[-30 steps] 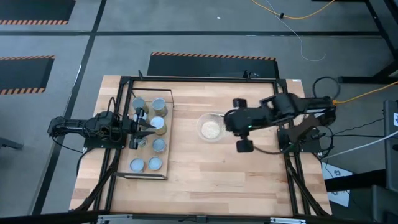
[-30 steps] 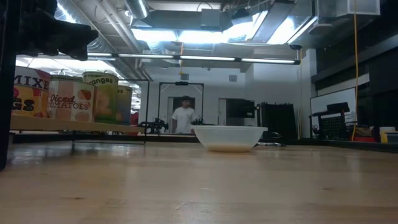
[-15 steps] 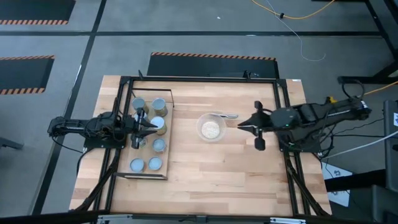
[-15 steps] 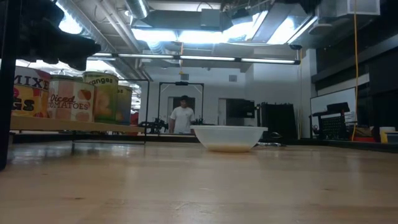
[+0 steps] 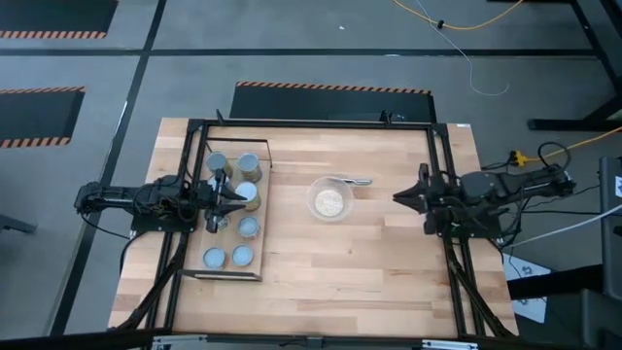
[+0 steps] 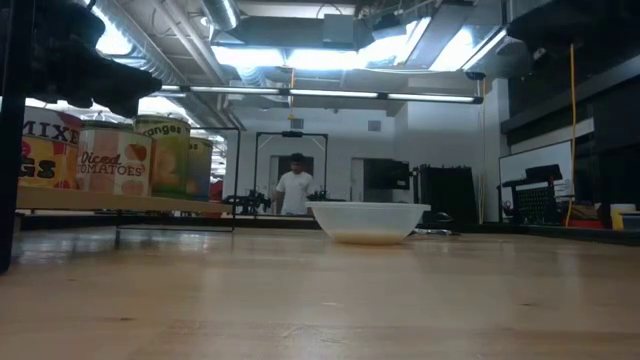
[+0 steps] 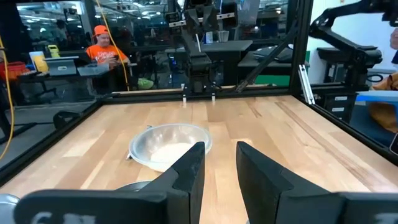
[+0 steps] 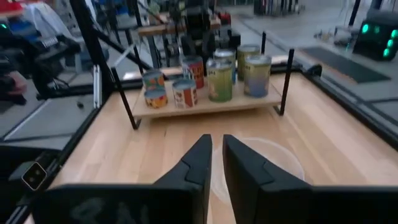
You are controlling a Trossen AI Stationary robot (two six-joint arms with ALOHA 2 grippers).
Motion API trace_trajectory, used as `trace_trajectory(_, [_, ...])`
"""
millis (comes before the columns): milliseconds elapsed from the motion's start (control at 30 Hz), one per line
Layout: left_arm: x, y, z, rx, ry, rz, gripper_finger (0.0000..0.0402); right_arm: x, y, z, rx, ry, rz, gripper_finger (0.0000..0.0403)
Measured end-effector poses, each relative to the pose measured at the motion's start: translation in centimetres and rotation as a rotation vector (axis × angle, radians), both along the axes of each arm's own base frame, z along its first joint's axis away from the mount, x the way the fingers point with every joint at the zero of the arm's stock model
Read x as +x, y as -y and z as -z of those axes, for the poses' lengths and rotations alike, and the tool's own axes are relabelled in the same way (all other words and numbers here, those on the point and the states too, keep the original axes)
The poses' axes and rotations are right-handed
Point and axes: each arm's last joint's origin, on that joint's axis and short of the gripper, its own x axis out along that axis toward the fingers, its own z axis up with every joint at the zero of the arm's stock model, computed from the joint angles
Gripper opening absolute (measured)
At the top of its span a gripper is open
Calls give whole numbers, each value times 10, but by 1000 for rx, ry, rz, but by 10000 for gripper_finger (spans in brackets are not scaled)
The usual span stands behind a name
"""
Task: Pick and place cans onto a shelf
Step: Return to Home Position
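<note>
Standing upright on shelf (image 5: 260, 209) at table's left, cans (image 5: 249, 227) just beside left gripper (image 5: 231, 197), fingers slightly spread, empty. Right gripper (image 5: 398, 197), fingers nearly pressed together, well apart beyond bowl (image 5: 329, 201), pointing toward them.

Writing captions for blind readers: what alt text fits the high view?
Cans stand on a shelf at the left of the table, the left gripper above them. The right gripper sits at the right edge, a bowl between.
</note>
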Motion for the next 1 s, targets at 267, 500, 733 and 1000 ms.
trace_trajectory(267, [0,0,0,0,-3,0,85,-23,6,24,-29,108,-7,45])
trace_trajectory(500, [0,0,0,3,-5,0,85,-33,9,46,-46,168,-8,46])
trace_trajectory(733, [0,0,0,3,-6,0,85,-22,7,70,-130,227,11,46])
trace_trajectory(1000, [0,0,0,4,-7,2,85,-14,10,89,-172,252,45,46])
